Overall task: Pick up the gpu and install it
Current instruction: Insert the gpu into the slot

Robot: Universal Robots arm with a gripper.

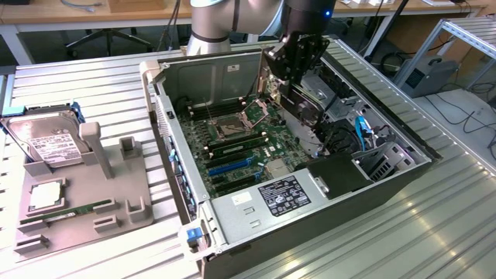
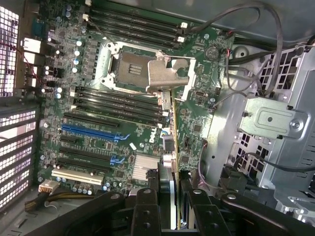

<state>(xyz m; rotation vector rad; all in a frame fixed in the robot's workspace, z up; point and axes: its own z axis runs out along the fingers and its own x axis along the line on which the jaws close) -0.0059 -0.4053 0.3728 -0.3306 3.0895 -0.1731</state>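
Observation:
My gripper (image 1: 298, 61) hangs over the open computer case (image 1: 178, 192), shut on the gpu (image 1: 307, 110). The card hangs below the fingers on edge, above the motherboard's (image 1: 240, 151) side at the exterior view's right, near the drive bays. In the wrist view the gpu (image 2: 170, 142) appears edge-on between the two black fingers (image 2: 146, 209), with its silver bracket (image 2: 167, 73) at the far end over the CPU socket area. The gripper (image 2: 170, 201) holds it by both flat faces. The card is clear of the board and sits in no slot.
Blue expansion slots (image 2: 91, 132) and black ones lie on the board beside the heatsink (image 2: 146, 167). Cables (image 2: 256, 29) and a metal drive cage (image 2: 270, 120) crowd one side. A grey tray (image 1: 69, 226) at the exterior view's left holds a hard drive (image 1: 48, 142) and a RAM stick (image 1: 66, 214).

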